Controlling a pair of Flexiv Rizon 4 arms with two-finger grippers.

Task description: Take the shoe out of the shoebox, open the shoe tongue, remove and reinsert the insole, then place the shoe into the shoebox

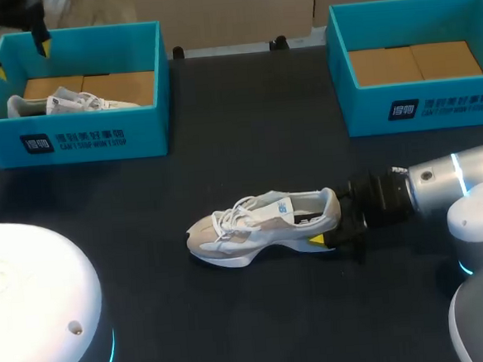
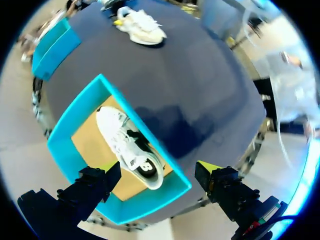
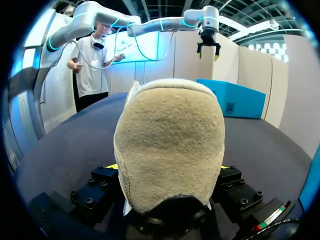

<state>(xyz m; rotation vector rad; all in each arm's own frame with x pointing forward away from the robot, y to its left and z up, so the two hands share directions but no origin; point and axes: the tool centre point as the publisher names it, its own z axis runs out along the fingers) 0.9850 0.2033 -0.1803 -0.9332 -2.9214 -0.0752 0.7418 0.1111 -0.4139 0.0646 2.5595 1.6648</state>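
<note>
Shoe (image 1: 261,228): out of the box, sits upright on its sole near ctr of the counter (image 1: 247,147), toe twd robot's left, heel twd right. Pale white/beige upper w/ white laces, fuzzy tan patch on the heel. Well apart from both boxes.

Right claw (image 1: 332,231): comes in low from the right side, just above the counter, clamped on the shoe's heel w/ one finger each side. In right wrist view, shows thin yellow slivers of both tips tight against the heel, w/ the tan patch filling the gap btwn them. In head view, shows one yellow tip at the heel's near edge.

Left claw (image 1: 22,59): hangs high at the far-left corner, above the left shoebox (image 1: 81,141), fingers spread wide, gripping nothing. In left wrist view, looks down into that box btwn its two tips. In right wrist view, appears far beyond the heel, over the same teal box.

Left shoebox: teal, open top, far-left of counter. Holds a second shoe (image 1: 66,102), same pale colour, lying on the brown cardboard floor along the box's length, dark opening visible. Can't tell if on sole or on side. Apart from left claw.

Right shoebox (image 1: 419,106): teal, open top, far-right of counter, shows brown cardboard floor inside. Well apart from shoe & right claw.
</note>
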